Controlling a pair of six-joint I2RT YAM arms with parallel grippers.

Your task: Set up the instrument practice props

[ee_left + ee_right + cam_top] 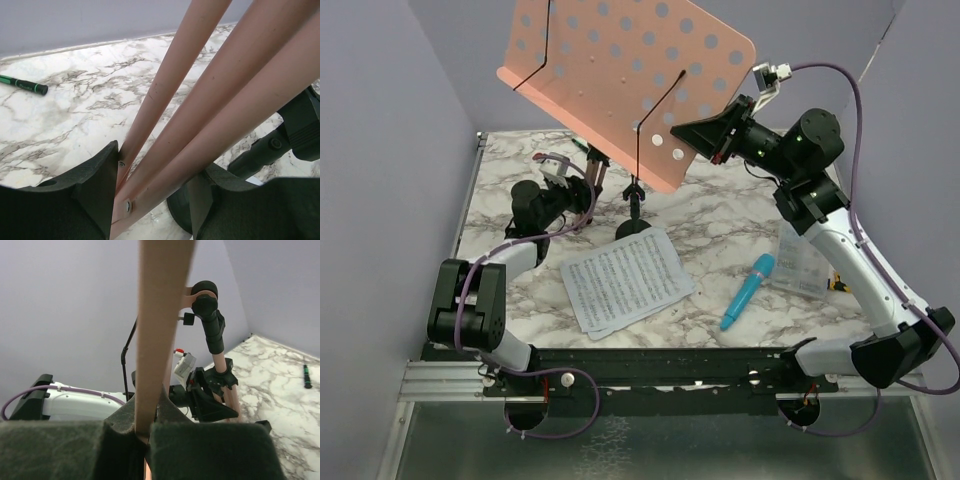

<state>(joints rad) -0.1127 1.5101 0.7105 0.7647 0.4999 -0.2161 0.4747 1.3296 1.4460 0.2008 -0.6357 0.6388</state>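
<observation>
**Firmly held: the pink perforated music stand (pixel 620 70)**

The left gripper (pixel 157 172) is clamped around its bunched tripod legs (pixel 225 100). The right gripper (pixel 144 432) pinches its tray edge. In front of the stand lie white sheet-music pages (pixel 625 278), to its right a bright blue toy microphone (pixel 748 291), and beside its legs a small black round-based mic stand (pixel 634 215).

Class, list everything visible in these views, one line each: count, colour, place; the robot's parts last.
music stand: one, pink, perforated, at the table's far side
sheet-music pages: a few overlapping, white, flat at near centre
microphone: one, bright blue, lying right of the pages
mic stand: one, black, upright behind the pages
pen-like stick: one, black and green, lying near the far wall
clear packet: one, transparent, right of the microphone
table: one, grey-veined white marble
left hand: one, black, clamped on the stand's legs
right hand: one, black, clamped on the stand's desk edge
</observation>
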